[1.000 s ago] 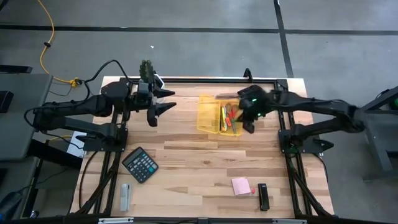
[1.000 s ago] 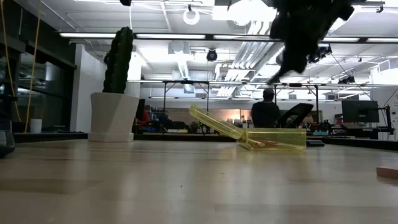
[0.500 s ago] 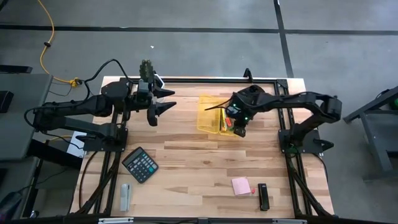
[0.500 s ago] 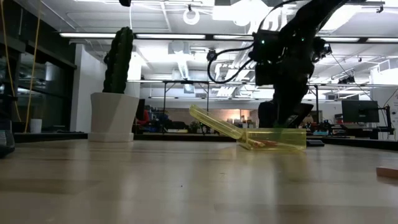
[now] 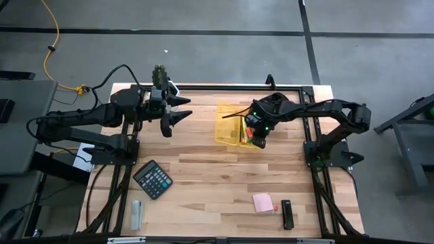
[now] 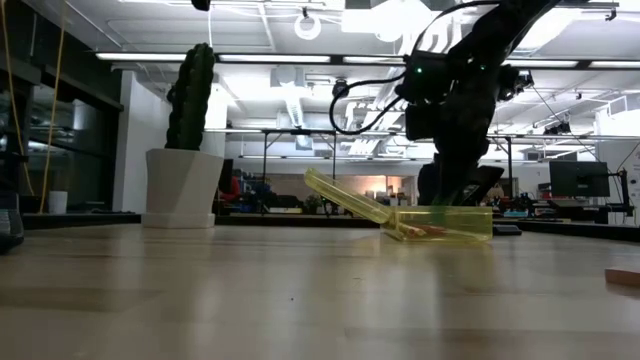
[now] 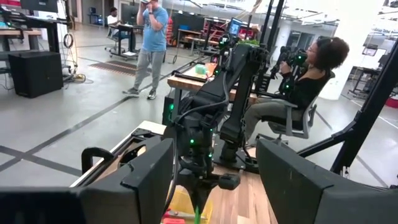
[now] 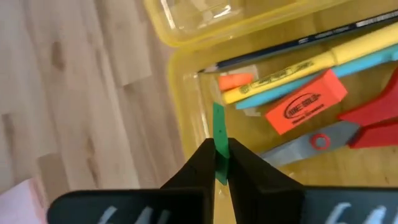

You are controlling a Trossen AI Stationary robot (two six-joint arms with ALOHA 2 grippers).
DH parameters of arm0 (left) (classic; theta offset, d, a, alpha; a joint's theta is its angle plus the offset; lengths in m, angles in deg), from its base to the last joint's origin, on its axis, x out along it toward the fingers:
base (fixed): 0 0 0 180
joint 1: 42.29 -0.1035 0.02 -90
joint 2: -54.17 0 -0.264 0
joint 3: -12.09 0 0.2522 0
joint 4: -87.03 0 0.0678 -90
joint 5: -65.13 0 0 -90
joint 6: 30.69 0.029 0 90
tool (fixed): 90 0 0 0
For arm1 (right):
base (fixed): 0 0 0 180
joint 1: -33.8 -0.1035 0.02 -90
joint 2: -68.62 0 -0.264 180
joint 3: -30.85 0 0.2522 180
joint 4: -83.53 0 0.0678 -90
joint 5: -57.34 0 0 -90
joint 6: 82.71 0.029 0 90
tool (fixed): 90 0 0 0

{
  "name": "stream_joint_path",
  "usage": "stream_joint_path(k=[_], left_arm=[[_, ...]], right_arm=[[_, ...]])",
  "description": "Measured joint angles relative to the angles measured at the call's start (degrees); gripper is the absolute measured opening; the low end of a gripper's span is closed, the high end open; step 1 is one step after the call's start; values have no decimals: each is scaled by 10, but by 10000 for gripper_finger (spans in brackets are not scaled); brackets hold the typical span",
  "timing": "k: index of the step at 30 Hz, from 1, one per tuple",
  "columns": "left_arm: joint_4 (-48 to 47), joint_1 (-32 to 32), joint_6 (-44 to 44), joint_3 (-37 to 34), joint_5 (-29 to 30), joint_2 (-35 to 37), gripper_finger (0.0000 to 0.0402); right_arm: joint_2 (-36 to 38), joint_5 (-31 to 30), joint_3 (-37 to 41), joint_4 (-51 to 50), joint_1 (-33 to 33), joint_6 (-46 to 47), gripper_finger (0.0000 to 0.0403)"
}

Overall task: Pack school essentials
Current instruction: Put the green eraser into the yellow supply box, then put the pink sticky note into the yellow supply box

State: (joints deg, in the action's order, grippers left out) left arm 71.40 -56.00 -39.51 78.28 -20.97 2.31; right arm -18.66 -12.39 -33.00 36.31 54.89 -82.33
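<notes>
The right gripper pinches a thin green strip edge-on over the yellow case, beside the orange eraser; it looks light, flat and slippery, so a narrow grip suits it. The left gripper hangs open well apart

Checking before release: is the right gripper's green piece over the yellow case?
Yes, the right gripper pinches the green piece above the yellow case.
</notes>
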Motion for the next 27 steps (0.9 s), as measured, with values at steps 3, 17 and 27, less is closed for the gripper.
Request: stream_joint_path(k=[3, 17, 27], left_arm=[[0, 0, 0, 0, 0, 0, 216], [0, 0, 0, 0, 0, 0, 216], [0, -1, 0, 0, 6, 0, 216]], right_arm=[[-7, -6, 0, 6, -2, 12, 22], [-15, -53, 0, 9, -1, 22, 102], [68, -77, -48, -67, 37, -42, 199]])
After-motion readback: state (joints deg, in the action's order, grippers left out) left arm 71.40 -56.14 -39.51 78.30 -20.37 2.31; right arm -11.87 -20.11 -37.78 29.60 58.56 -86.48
